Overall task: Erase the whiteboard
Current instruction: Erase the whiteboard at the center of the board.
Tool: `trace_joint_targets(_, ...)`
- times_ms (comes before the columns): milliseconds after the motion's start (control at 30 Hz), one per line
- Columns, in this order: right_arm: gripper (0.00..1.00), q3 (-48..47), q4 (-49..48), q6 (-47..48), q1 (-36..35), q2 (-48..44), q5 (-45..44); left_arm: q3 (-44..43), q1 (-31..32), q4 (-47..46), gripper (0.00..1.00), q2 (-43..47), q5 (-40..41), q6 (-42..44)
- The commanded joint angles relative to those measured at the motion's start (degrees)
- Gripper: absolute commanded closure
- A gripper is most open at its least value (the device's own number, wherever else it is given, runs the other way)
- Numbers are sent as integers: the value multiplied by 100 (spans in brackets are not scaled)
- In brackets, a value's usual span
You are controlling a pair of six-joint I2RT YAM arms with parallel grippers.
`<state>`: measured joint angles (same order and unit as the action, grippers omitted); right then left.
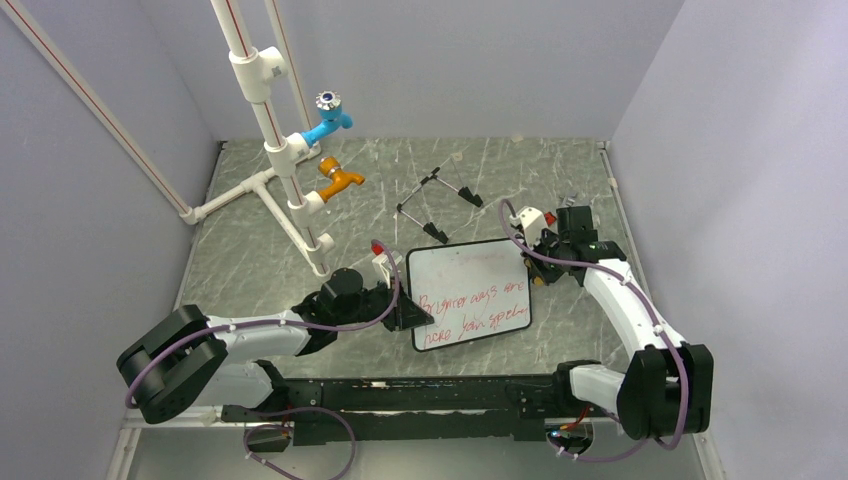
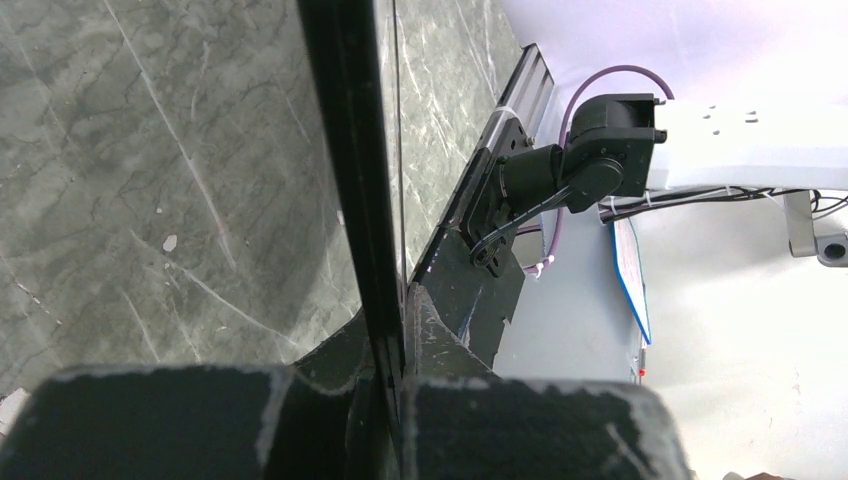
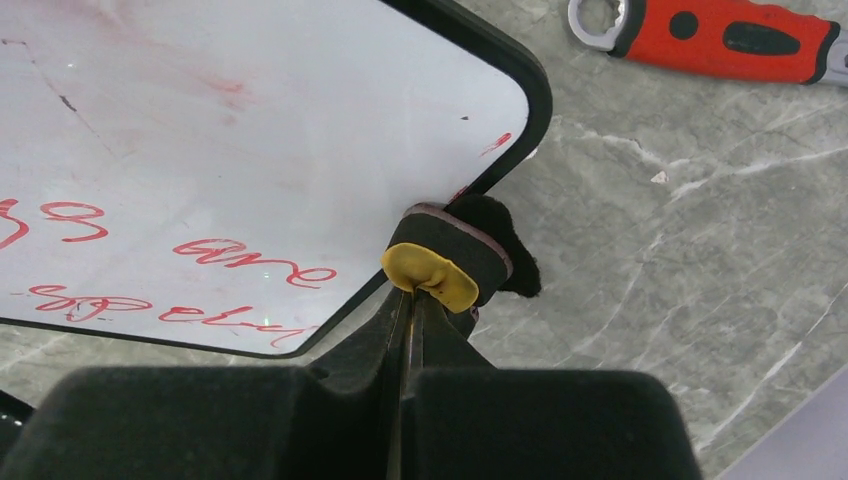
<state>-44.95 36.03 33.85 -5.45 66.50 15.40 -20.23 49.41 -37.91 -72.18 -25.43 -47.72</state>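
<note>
The whiteboard (image 1: 468, 293) is held above the table centre, white with a black frame and two lines of red handwriting on its lower half. My left gripper (image 1: 408, 312) is shut on the board's left edge; in the left wrist view the black frame (image 2: 352, 180) runs between the jaws edge-on. My right gripper (image 1: 541, 262) is shut on the yellow-black eraser (image 3: 447, 262) and holds it at the board's right edge, by the corner (image 3: 520, 90). The board's upper part (image 3: 250, 110) is white with faint red smudges.
A red-handled wrench (image 3: 735, 38) lies on the table beyond the right gripper. Black wire easel feet (image 1: 438, 200) lie behind the board. A white pipe stand (image 1: 275, 150) with a blue tap (image 1: 328, 122) and an orange tap (image 1: 340, 182) stands at back left.
</note>
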Motion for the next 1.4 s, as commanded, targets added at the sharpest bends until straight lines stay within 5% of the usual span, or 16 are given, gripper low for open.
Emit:
trace_joint_targets(0,100,-432,-123,-377,-39,174,-121,-113,49,-892,100,245,-335,309)
trace_joint_targets(267,100,-1098,-247,-684,-167,518,-226,-89,48,-869,100,281,-331,309)
trace_joint_targets(500,100,-1134,33,-664,-20,-68,253,-48,43,-786,100,343,-208,336)
trace_joint_targets(1367,100,-791,302,-582,-537,445,-812,-77,48,-825,100,362,-283,324)
